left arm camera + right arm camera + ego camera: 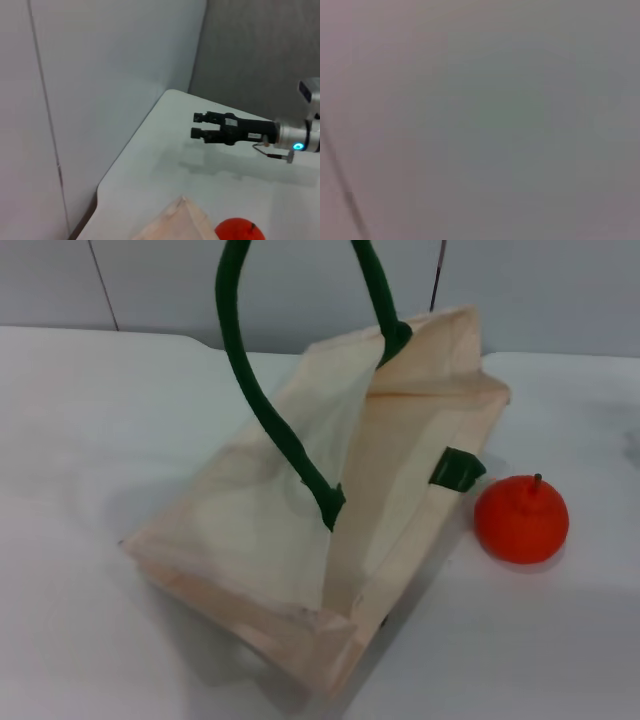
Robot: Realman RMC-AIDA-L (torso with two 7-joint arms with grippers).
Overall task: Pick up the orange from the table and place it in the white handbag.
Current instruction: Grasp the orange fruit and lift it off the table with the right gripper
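Observation:
The orange (521, 519) sits on the white table (90, 440), just right of the white handbag (330, 540). The bag's mouth gapes open and its dark green handles (262, 405) rise out of the top of the head view. A small green tab (456, 470) faces the orange. No gripper shows in the head view. In the left wrist view the orange (240, 232) and a bag corner (175, 224) show, and beyond them my right gripper (195, 125) hovers open and empty above the table. The left gripper is out of view. The right wrist view shows only blurred grey with a dark line at lower left.
A grey panelled wall (150, 285) runs behind the table's far edge. The table's rounded corner (170, 92) lies near the right gripper. Bare tabletop lies left of the bag and in front of the orange.

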